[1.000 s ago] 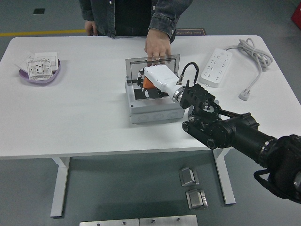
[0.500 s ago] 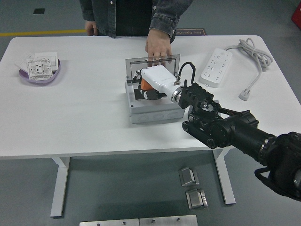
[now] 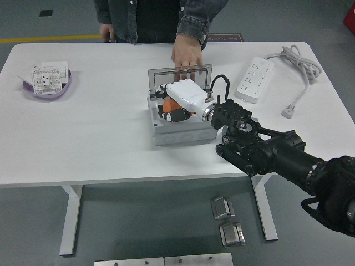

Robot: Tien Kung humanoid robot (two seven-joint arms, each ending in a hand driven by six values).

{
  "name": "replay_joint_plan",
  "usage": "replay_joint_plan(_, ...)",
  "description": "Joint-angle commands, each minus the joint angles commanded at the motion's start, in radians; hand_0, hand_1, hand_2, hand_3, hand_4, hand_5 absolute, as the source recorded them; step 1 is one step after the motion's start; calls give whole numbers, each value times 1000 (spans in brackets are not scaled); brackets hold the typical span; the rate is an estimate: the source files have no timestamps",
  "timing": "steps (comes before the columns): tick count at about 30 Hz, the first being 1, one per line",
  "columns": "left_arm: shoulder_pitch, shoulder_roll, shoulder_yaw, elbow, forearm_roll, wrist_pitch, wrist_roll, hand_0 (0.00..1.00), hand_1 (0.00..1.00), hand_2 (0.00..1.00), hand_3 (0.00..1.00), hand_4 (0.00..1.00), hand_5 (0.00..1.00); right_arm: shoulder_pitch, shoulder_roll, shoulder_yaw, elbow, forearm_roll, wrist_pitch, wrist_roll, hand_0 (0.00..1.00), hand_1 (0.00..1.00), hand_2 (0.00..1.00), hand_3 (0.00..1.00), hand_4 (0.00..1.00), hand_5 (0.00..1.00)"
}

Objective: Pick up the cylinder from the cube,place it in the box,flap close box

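My right hand [image 3: 172, 110], a white shell with black fingers, reaches from the lower right into the open grey box [image 3: 180, 134] at the table's middle. Its fingers are opening around an orange cylinder [image 3: 167, 104], low inside the box near the left wall. The box's clear lid [image 3: 157, 77] stands upright at the back. A person's hand [image 3: 186, 54] rests on the lid's top edge from the far side. I cannot make out a cube; the hand hides most of the box's inside. My left arm is out of view.
A white power strip [image 3: 255, 79] with its cable [image 3: 297, 58] lies at the right rear. A purple dish [image 3: 47, 87] holding a white socket plate sits at the far left. The person stands at the far edge.
My right hand has shifted a little left and lower into the box, with the orange cylinder in it. The person's hand and the lid have stayed put.
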Motion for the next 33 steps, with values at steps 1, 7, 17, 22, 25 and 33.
replay_joint_plan(1,0,0,0,0,0,0,0,680,662,579,600,505,18,0,-1,1,0,0,0,0,434,535,651,778,869,308)
replay_joint_plan(7,2,-2,-7,0,9,-1,0,680,662,579,600,504,15,-4,-13,25,23,-5,-4,-2,434,532,647,776,886,320)
replay_joint_plan(17,11,-12,-23,0,17,-2,0,679,662,579,599,503,16,-35,-106,96,199,3,9,-46,430,527,637,770,891,338)
replay_joint_plan(22,16,-15,-40,0,30,-3,1,679,662,579,599,503,16,-30,-163,140,301,26,25,-67,430,527,637,770,891,338)
replay_joint_plan(25,15,-13,-35,0,24,-2,1,680,662,578,598,503,16,-10,-172,188,301,29,31,-70,426,523,636,769,890,340)
replay_joint_plan(33,13,-6,-20,0,14,-2,2,680,661,579,597,502,13,67,-132,265,167,45,43,-56,431,524,637,767,889,349)
